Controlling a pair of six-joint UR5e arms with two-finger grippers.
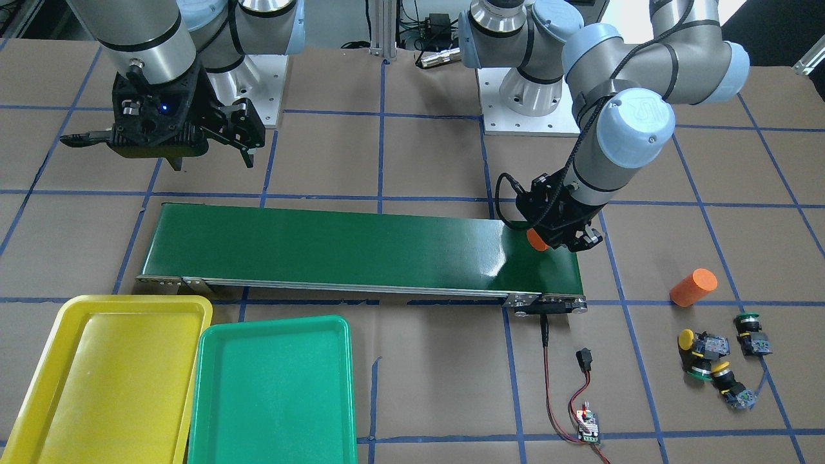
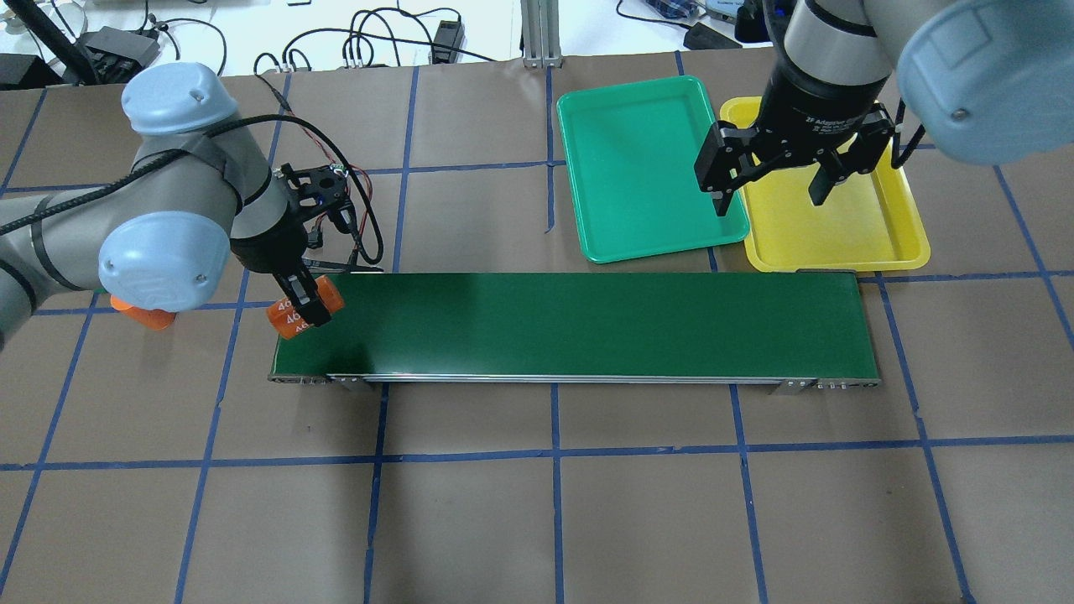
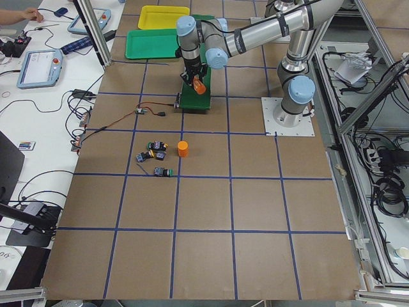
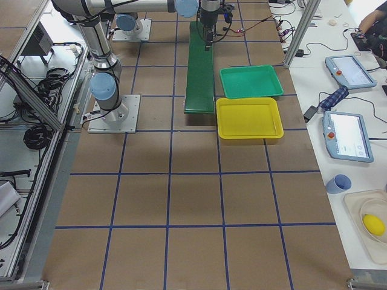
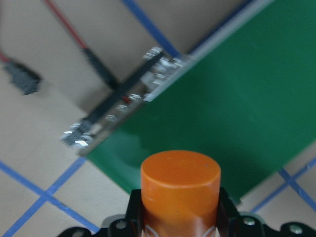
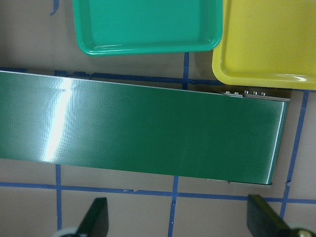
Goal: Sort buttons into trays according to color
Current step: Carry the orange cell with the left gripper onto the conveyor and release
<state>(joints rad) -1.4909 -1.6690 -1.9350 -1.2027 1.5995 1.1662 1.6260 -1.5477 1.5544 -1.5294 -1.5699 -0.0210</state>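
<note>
The four buttons (image 1: 709, 346) lie on the brown paper table (image 1: 438, 386), in a loose cluster off the belt's end on the robot's left. Two have yellow caps and two have green. Three of them huddle close together, and one green-capped button sits just apart from them. None is in a tray.

The yellow tray (image 1: 71, 386) and the green tray (image 1: 271, 393) sit side by side, almost touching. They are beyond the far side of the belt from the robot, at its other end, well apart from the buttons. Both hold nothing.

A long dark-green belt (image 1: 354, 245) runs across the table between the two arms. The left gripper (image 2: 309, 304) is at the belt's left end, its fingers closed on an orange cylinder (image 2: 289, 320) with white digits on its side. The cylinder hangs at the belt's corner, partly past the edge. Whether it touches the belt I cannot tell.

A second orange cylinder (image 1: 693, 287) stands on the table between that end of the belt and the buttons.

The right gripper (image 2: 769, 201) hovers high near the belt's other end. Its fingers are spread wide with nothing between them.

A small circuit board (image 1: 588, 425) with red and black wires lies on the table near the belt's left end.
</note>
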